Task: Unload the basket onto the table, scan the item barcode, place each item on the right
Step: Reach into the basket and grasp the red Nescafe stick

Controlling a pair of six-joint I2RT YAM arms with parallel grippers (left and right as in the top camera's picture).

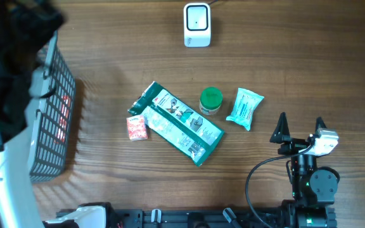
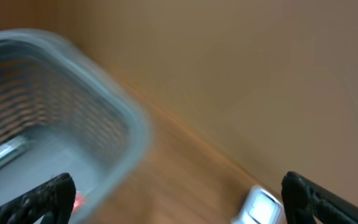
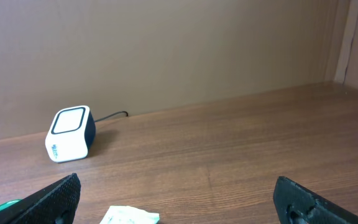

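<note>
Both grippers empty, jaws wide apart.
L gripper (image 2: pixel 179 208) at basket (image 1: pixel 46 145), red thing (image 1: pixel 61 117) inside; R gripper (image 1: pixel 300 123) near pouch (image 1: pixel 244 108); green packet (image 1: pixel 179 123) mid-table, scanner (image 1: pixel 196 24) at back.

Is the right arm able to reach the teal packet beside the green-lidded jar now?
Probably yes. The right gripper is open, and the teal packet lies just ahead of it with only bare table between. The green-lidded jar stands on the packet's far side, out of the way.
</note>
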